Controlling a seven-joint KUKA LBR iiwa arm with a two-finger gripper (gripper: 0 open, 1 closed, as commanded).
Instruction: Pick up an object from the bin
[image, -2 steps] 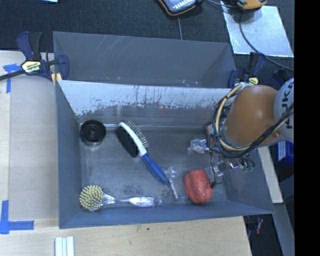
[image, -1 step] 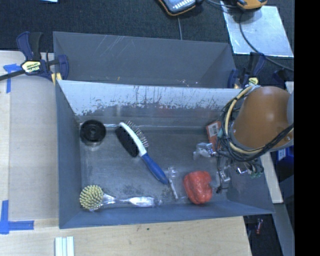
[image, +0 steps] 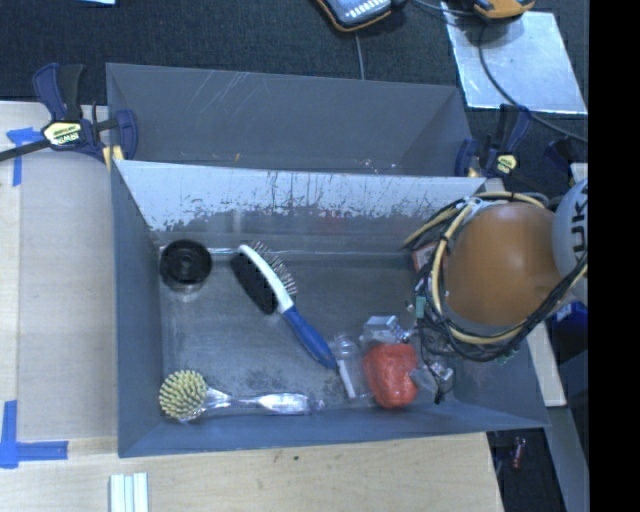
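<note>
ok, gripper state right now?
Gripper: cannot be told, hidden under the arm's orange cover; it sits low in the bin, near-right corner, beside the red lump.

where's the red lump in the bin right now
In the camera view the red lump lies at the lower right of the bin, near its front wall, right of the blue-handled hairbrush.

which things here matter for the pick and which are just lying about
Likely in play: gripper; red lumpy object beside it, front right corner; grey metal bin.

Just lying about: black hairbrush with blue handle, middle; yellowish round-headed brush with clear handle, front left; black round lid, back left.
</note>
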